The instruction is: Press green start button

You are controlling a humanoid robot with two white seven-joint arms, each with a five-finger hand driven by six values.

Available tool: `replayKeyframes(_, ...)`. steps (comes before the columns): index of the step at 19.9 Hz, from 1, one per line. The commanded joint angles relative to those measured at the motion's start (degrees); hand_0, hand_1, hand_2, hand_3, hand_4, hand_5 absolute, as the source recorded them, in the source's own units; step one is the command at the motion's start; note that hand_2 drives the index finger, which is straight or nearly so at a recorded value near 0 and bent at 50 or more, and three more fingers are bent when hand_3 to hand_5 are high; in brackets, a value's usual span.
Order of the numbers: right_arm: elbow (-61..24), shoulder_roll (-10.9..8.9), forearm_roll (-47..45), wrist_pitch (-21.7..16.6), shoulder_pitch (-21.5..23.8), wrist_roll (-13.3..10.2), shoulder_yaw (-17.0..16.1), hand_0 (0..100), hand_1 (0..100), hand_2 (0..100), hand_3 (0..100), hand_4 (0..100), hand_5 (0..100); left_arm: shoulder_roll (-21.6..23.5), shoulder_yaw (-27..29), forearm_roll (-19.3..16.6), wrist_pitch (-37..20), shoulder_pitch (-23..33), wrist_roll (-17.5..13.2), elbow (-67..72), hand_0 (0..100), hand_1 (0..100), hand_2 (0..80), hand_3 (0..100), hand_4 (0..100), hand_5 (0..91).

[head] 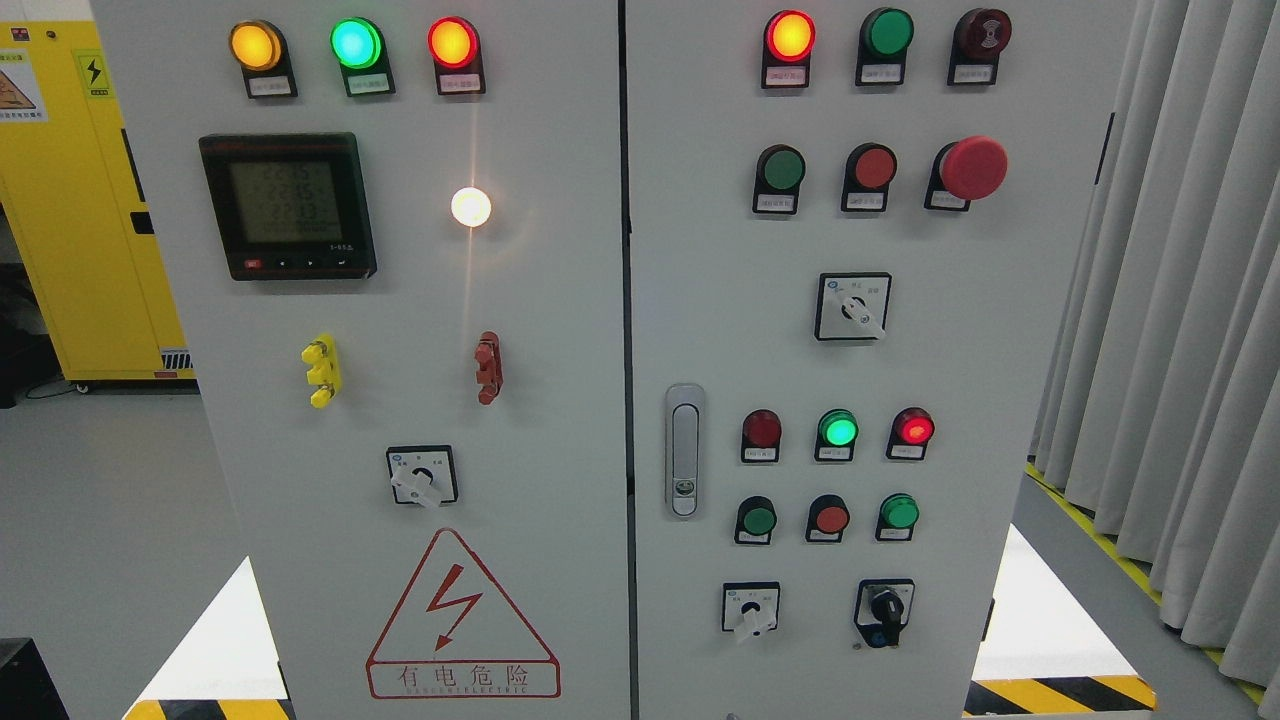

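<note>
A grey electrical cabinet (560,330) with two doors fills the head view. On the right door, an unlit green push button (781,170) sits in the upper row beside a red push button (873,168) and a big red mushroom stop button (973,167). Lower down, two more green push buttons (758,520) (899,512) flank a red one (830,518). Above them a green lamp (837,430) glows between two red lamps. Neither of my hands nor either arm shows in the picture.
The left door carries a meter display (288,205), lit lamps, a rotary switch (421,476) and a red hazard triangle (462,620). A door latch (684,450) sits by the seam. A yellow cabinet (70,200) stands at the left, grey curtains (1180,300) at the right.
</note>
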Motion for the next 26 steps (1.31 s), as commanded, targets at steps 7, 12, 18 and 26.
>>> replayKeyframes(7,-0.04,0.03,0.01,0.06,0.32,0.00,-0.12,44,62,0,10,19,12,0.00,0.00,0.00,0.03,0.08,-0.03,0.02,12,56,0.0,0,0,0.0)
replayKeyframes(12,-0.04,0.03,0.01,0.06,0.32,0.00,-0.20,44,62,0,10,20,12,0.00,0.00,0.00,0.03,0.00,-0.03,0.02,12,56,0.0,0,0,0.0)
replayKeyframes(18,-0.04,0.03,0.01,0.06,0.32,0.00,-0.20,44,62,0,11,20,12,0.00,0.00,0.00,0.03,0.08,-0.03,0.02,12,56,0.0,0,0,0.0)
replayKeyframes(26,-0.04,0.03,0.10,0.06,0.32,0.00,-0.29,44,63,0,11,21,13,0.00,0.00,0.00,0.03,0.00,-0.03,0.02,12,56,0.0,0,0,0.0)
